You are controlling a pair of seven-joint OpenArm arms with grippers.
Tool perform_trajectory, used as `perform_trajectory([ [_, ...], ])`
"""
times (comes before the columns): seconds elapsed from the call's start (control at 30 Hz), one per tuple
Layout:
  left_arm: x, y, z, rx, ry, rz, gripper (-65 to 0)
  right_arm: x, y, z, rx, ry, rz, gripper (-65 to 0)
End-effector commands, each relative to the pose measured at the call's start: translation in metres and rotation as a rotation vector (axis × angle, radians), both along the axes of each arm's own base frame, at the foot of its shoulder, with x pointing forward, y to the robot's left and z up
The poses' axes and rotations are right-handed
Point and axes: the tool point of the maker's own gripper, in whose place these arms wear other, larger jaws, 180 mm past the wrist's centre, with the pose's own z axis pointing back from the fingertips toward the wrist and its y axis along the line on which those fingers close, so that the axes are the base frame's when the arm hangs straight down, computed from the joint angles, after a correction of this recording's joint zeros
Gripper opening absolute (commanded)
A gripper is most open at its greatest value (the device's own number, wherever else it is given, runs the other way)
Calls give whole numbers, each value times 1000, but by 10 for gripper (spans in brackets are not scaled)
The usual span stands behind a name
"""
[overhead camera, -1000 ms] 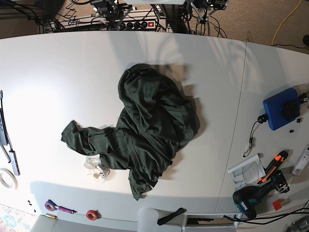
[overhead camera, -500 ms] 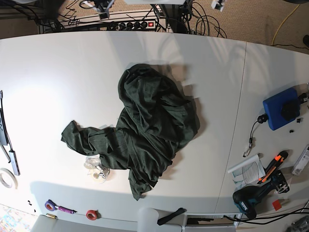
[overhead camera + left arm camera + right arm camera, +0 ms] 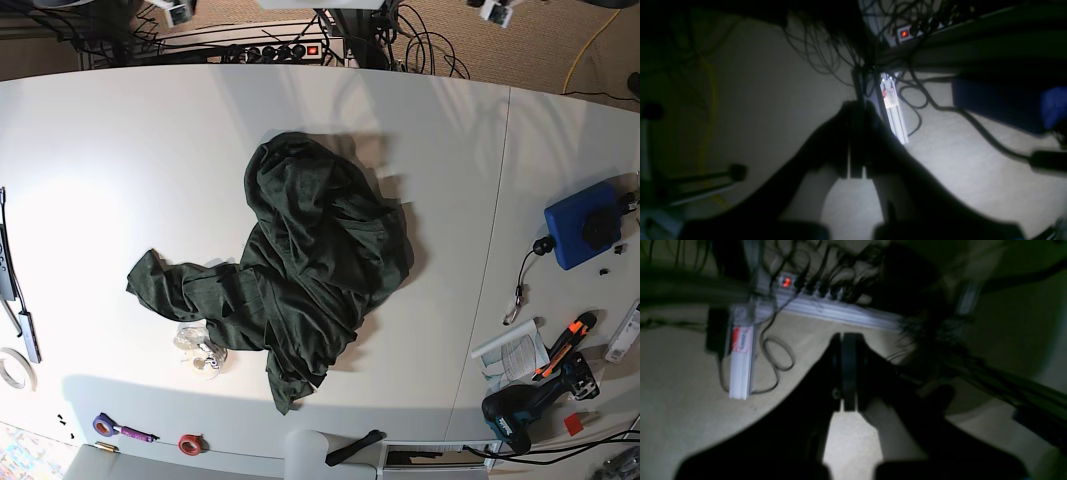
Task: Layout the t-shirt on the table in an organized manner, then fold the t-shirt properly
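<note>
**Both claws shut and empty, moving off the desk's far edge**

Your left claw (image 3: 856,166) has its jaws pressed together on nothing, and so does your right claw (image 3: 844,403); each wrist view looks past closed fingers at carpet, cables and a power strip (image 3: 826,306), not at cloth. In the base view the crumpled dark green t-shirt (image 3: 300,280) lies bunched near the middle of the white desk (image 3: 120,150), one limb of fabric trailing toward that view's left, a small clear plastic scrap (image 3: 200,352) touching its near hem. Only slivers of the arms show at the far edge: the right-arm side (image 3: 175,12) and the left-arm side (image 3: 495,12). The shirt lies nearer than both claws and roughly between them, the trailing limb on your right arm's side. Judged from this, laying out has not begun; both arms must first reach in over the desk.
</note>
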Motion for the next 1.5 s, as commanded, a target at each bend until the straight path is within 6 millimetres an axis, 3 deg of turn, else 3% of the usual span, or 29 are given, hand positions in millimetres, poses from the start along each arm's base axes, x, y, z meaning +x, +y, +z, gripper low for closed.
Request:
perform_trajectory([
  [0.0, 4, -2, 15, -25, -33, -30, -650, 4, -6, 14, -11, -37, 4, -650],
  [0.17, 14, -13, 65, -112, -100, -135, -650, 31, -26, 70, -61, -180, -5, -650],
  [0.33, 30, -41, 110, -306, -167, -174, -650, 61, -36, 120, -105, -309, 10, -650],
  [0.5, 40, -69, 150, -506, -270, -304, -650, 90, -23, 158, -94, -435, 46, -650],
  [0.73, 84, -71, 166, -521, -443, -330, -650, 127, 7, 213, -31, -710, 133, -650],
  [0.83, 106, -71, 173, -509, -519, -351, -650, 140, 8, 222, -31, -774, 138, -650],
  [0.97, 152, -55, 179, -411, -645, -264, -650, 157, 8, 231, -35, -838, 135, -650],
  [1.07, 175, -48, 186, -352, -716, -258, -650, 169, 7, 238, -40, -878, 129, -650],
  [1.33, 198, -47, 196, -305, -793, -303, -642, 197, 6, 255, -33, -1002, 33, -650],
  [1.47, 206, -47, 202, -300, -823, -307, -533, 210, 6, 261, -21, -1044, -21, -650],
])
